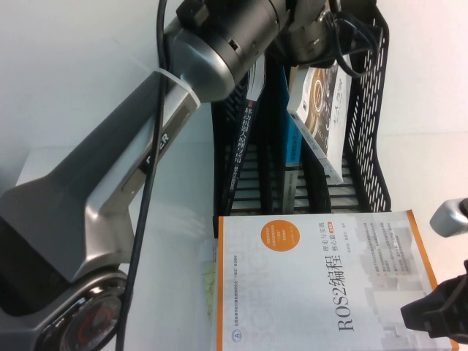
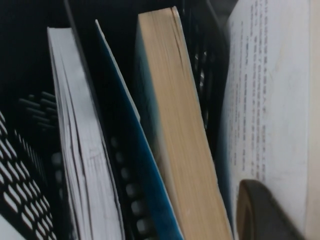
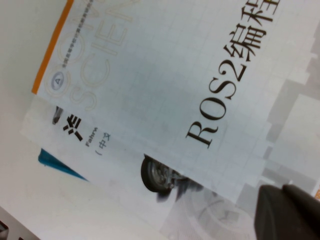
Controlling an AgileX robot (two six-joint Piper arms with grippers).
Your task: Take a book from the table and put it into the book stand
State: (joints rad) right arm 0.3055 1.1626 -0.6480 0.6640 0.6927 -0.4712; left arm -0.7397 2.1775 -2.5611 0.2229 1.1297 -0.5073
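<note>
The book (image 1: 327, 110), white with a dark dashboard photo, stands tilted in the right slot of the black book stand (image 1: 371, 139). My left gripper (image 1: 311, 38) is at the book's top end, above the stand, shut on it. In the left wrist view one dark finger (image 2: 265, 212) presses on the book's white printed cover (image 2: 272, 100); the stand's perforated wall (image 2: 17, 170) shows there too. My right gripper (image 1: 433, 314) hangs low at the near right, shut and empty, over a corner of the ROS2 book (image 1: 314, 281); it also shows in the right wrist view (image 3: 287, 215).
A dark-spined book (image 1: 245, 131) and a blue-spined book (image 1: 290, 142) fill the stand's other slots. The ROS2 book (image 3: 200, 75) lies on the white table (image 1: 73, 88) before the stand, on top of another white book (image 3: 100, 150). My left arm (image 1: 124, 183) crosses the left half.
</note>
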